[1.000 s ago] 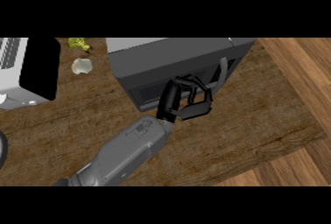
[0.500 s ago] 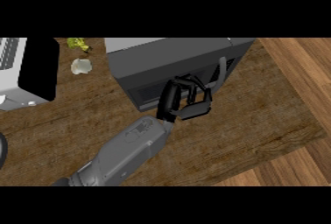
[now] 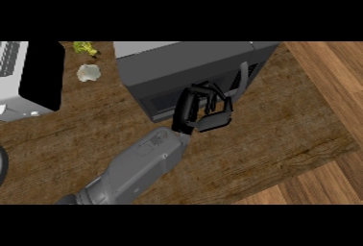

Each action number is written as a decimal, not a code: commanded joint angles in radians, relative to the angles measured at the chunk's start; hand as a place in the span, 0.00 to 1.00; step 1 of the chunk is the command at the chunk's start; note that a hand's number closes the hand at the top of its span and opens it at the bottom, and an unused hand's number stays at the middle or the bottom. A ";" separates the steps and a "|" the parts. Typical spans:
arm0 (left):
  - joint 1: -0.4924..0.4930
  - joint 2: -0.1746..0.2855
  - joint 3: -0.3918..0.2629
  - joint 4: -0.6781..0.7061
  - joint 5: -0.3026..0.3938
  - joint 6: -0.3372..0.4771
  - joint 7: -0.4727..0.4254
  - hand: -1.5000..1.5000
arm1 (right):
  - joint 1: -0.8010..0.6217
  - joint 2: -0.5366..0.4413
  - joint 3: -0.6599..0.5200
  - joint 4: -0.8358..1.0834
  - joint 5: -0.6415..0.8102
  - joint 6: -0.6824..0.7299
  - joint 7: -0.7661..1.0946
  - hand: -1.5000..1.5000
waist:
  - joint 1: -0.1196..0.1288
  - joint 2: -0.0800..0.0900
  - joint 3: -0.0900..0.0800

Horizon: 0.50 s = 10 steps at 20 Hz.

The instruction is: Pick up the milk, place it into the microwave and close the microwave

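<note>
One microwave (image 3: 184, 62): you have a single dark grey box at the back of the counter (image 3: 276, 144). Its windowed front faces the arm, and a slim handle (image 3: 242, 79) stands out near its right side.
Milk: hidden from you, so you cannot tell where it sits.
One forearm (image 3: 135, 168): grey, it enters from the lower left and slants up to the right.
Left hand (image 3: 186, 111): black and clenched, fingers curled at the microwave's front just left of the handle, with no object visible in its grasp.
Two small items: a pale round lump (image 3: 89, 72) and a yellow-green piece (image 3: 85, 48) lie left of the microwave, well apart from the hand.
One white-and-black appliance (image 3: 21, 77): it sits at the left edge.
</note>
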 commanded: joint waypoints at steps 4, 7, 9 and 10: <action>-0.093 0.001 0.041 0.076 0.042 -0.012 -0.009 1.00 | -0.036 -0.050 -0.032 0.039 -0.011 0.016 0.005 0.00 | -0.006 0.011 0.000; -0.099 0.001 0.038 0.079 0.055 0.001 -0.021 1.00 | -0.042 -0.076 -0.039 0.042 0.014 0.021 0.001 0.00 | -0.012 0.009 0.000; -0.097 0.001 0.042 0.087 0.064 -0.003 -0.032 1.00 | -0.046 -0.097 -0.052 0.049 0.021 0.025 0.000 0.00 | -0.012 0.011 0.000; -0.101 0.001 0.035 0.082 0.070 -0.004 -0.029 1.00 | -0.064 -0.100 -0.052 0.058 0.015 0.021 0.004 0.00 | -0.004 0.015 0.000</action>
